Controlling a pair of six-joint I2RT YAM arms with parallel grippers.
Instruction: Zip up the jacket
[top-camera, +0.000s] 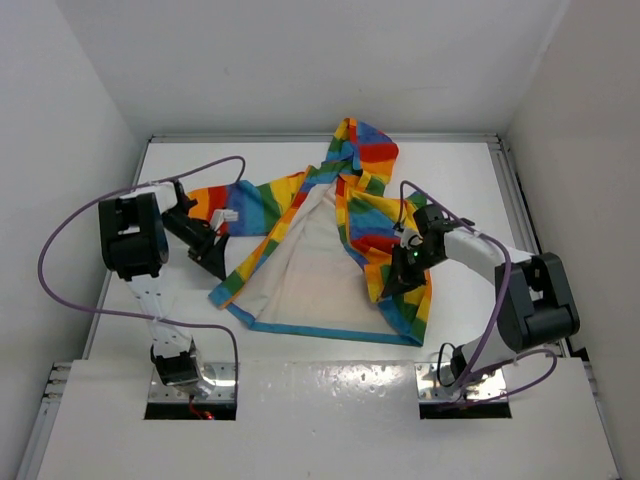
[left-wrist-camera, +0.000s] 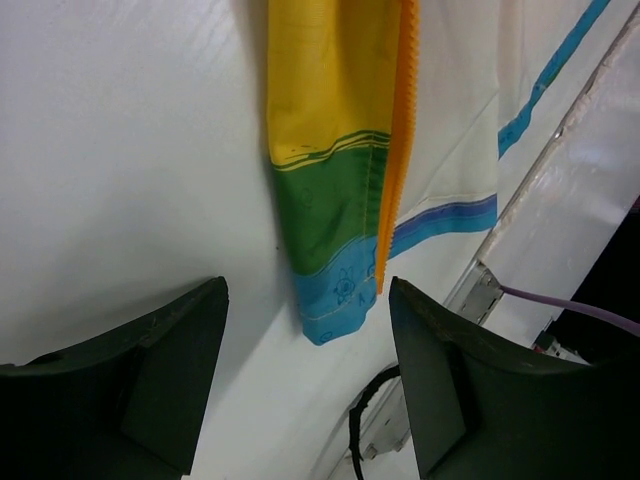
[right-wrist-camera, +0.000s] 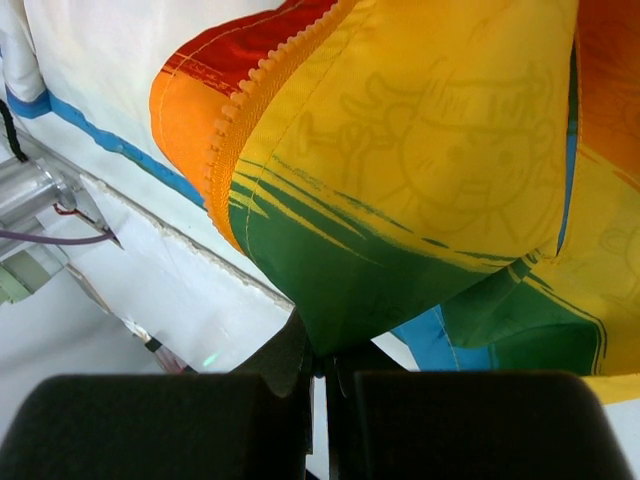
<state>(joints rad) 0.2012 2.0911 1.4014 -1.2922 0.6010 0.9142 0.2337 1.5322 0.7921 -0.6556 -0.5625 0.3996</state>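
Rainbow-striped hooded fabric jacket (top-camera: 330, 250) lay open mid-table, lining up | right gripper (right-wrist-camera: 322, 365) clamped its green stripe | left gripper (left-wrist-camera: 305, 310) gaped astride the orange toothed zipper tape (left-wrist-camera: 395, 150) | best: grab tape low, bring edges together

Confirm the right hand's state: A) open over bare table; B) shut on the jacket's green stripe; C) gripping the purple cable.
B: the right wrist view shows the right hand closed, pinching the green stripe of the jacket between its fingers.
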